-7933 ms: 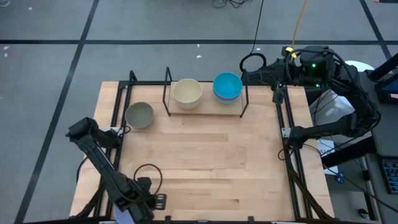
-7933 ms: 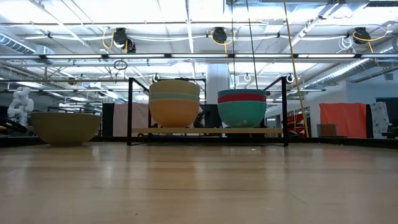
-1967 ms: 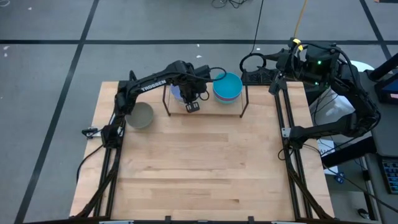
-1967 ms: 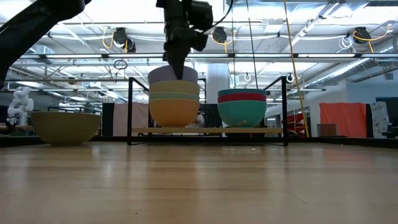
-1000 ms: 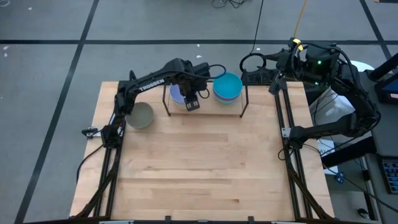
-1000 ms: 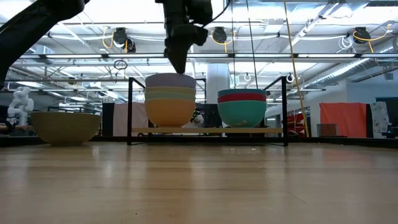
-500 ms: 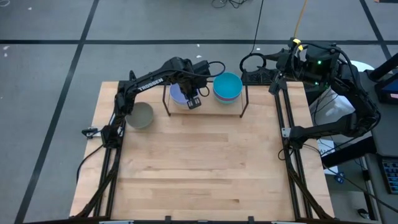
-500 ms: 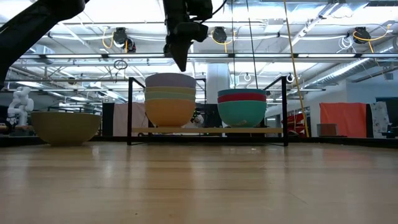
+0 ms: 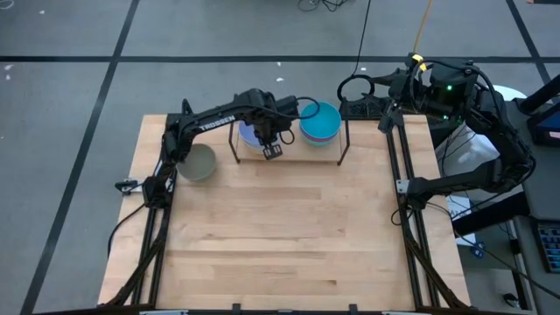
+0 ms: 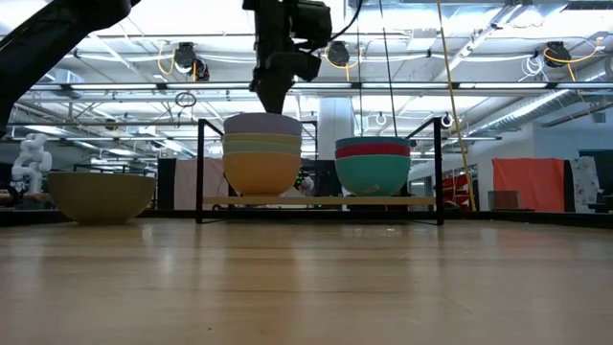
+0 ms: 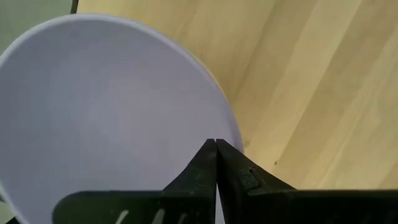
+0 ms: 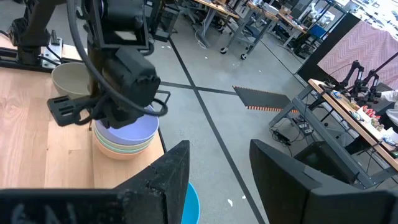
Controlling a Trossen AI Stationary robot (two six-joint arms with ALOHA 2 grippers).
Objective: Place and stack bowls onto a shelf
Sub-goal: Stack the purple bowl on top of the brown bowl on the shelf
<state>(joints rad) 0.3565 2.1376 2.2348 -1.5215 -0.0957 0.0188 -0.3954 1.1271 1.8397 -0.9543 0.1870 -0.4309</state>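
The shelf [image 10: 321, 201] stands at the table's far edge and carries two stacks of bowls. The left stack is topped by a lavender bowl [image 10: 262, 124] [image 9: 250, 133], with mint and orange bowls under it. The right stack [image 10: 373, 165] is teal, magenta and teal, and its top bowl is teal [image 9: 320, 121]. A grey-olive bowl [image 9: 197, 162] sits on the table left of the shelf. My left gripper [image 11: 216, 144] is shut, right over the lavender bowl's near rim. My right gripper [image 12: 219, 180] stands open beyond the table's far right corner. My left gripper points down, and its shut fingertips [image 11: 208, 155] stand at the lavender bowl's near rim [image 11: 231, 127]. I cannot tell whether they touch it. The bowl rests nested on the left stack.
The shelf's black rods [image 9: 343, 144] stand on both sides of the stacks. Black arm frames run along the table's left edge [image 9: 157, 219] and right edge [image 9: 411, 219]. Bare wooden tabletop [image 9: 280, 236] stretches from the shelf to the near edge.
My left gripper has come over the left stack, brought its fingers together and shifted toward the table's far edge. The lavender bowl has been placed on the left stack.
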